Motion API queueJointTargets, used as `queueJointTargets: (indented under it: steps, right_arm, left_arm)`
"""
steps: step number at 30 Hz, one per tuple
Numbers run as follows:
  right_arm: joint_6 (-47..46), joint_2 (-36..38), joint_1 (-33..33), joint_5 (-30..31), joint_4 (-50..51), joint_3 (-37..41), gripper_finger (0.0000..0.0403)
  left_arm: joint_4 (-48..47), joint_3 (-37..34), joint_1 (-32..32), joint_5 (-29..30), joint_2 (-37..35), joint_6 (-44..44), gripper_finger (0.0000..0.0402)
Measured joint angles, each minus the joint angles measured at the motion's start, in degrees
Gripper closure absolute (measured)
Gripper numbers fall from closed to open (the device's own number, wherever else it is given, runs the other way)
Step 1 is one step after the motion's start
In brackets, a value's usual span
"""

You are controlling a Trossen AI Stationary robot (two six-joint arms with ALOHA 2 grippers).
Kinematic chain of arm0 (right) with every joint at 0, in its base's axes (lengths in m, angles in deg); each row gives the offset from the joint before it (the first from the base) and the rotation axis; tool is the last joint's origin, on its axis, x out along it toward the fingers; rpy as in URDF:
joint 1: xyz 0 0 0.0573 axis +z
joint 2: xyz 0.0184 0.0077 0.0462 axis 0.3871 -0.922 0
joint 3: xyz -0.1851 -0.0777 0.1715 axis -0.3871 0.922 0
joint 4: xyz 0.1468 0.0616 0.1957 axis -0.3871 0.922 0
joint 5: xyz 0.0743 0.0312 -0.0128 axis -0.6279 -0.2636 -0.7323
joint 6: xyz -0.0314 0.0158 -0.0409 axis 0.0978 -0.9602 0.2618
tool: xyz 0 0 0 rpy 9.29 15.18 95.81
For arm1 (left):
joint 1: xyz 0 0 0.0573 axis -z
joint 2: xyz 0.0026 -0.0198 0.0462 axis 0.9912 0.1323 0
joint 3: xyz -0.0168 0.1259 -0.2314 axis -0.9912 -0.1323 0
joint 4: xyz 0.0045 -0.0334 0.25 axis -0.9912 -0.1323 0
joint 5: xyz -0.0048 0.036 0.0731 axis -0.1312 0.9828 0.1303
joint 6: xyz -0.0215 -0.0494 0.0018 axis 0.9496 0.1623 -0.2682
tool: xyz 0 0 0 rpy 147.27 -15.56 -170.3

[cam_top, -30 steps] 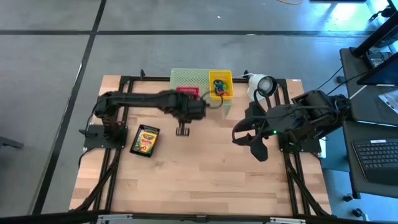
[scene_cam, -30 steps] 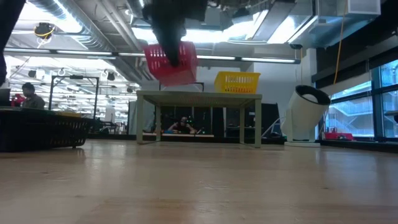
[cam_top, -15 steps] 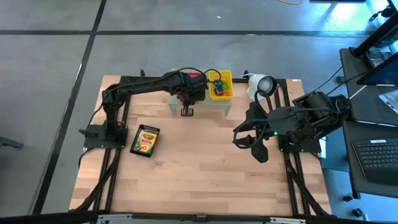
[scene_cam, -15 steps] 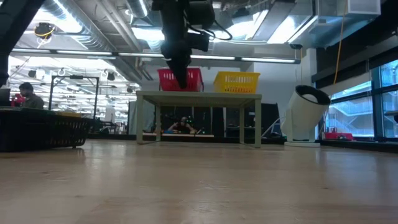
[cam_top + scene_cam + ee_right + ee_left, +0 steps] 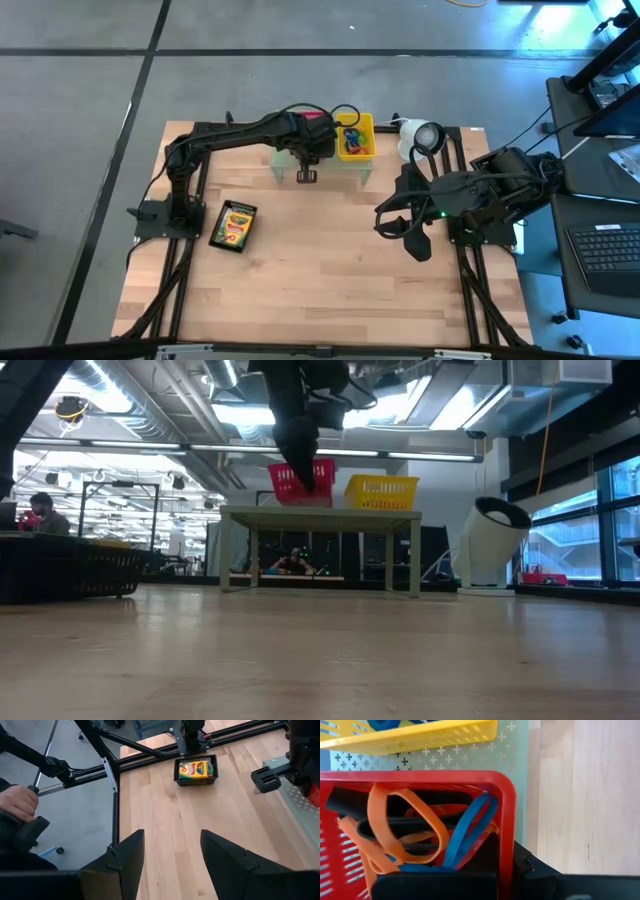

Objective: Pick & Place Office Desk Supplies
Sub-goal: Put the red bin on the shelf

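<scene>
Table (image 5: pixel 330 270) holds a green stand (image 5: pixel 285 165) at its far edge, where the left gripper (image 5: pixel 312 140), fingers clamped on a red basket (image 5: pixel 506 820) of rubber bands (image 5: pixel 405 827), sits beside the yellow basket (image 5: pixel 355 137). Right gripper (image 5: pixel 170 857) hovers near the lamp (image 5: pixel 420 137), fingers apart. Crayon box (image 5: pixel 233 226) lies well apart, near the left arm's base.

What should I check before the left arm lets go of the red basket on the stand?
1. Left gripper shut on the red basket: ok.
2. Basket over the pale green stand, beside the yellow basket: ok.
3. Basket level on the stand: not ok; in the low view it still hangs just over the stand.
4. Rubber bands inside the basket, none hanging over the rim: ok.
5. Right gripper open, parked away at the table's right side: ok.
6. Crayon box on the table, outside the left arm's path: ok.
</scene>
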Motion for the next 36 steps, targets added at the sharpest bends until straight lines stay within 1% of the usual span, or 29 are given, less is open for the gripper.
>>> queueJointTargets:
  steps: [4, 7, 16, 27, 36]
  right_arm:
    - [-0.15, 0.0, 0.0, 0.01, -0.02, 0.0, 0.0207]
    - [-0.15, 0.0, 0.0, 0.0, -0.04, 0.0, 0.0207]
    - [-0.18, 0.0, 0.0, 0.0, -0.26, 0.0, 0.0207]
    - [-1.03, 0.0, 0.0, 0.0, -0.26, 0.0, 0.0207]
    - [-1.22, 0.0, 0.0, -0.47, -0.42, 0.0, 0.0207]
  left_arm:
    - [-0.13, 0.24, 0.0, -1.18, 0.02, 0.58, 0.04]
    - [0.37, 0.3, 0.76, -0.07, 0.81, 0.6, 0.04]
    - [1.77, 0.25, 2.07, 0.08, 1.81, 1.2, 0.04]
    - [4.41, 0.27, 2.01, -0.71, 1.88, 2.15, 0.04]
    - [4.36, 0.27, 2.05, -0.83, 1.89, 2.92, 0.04]
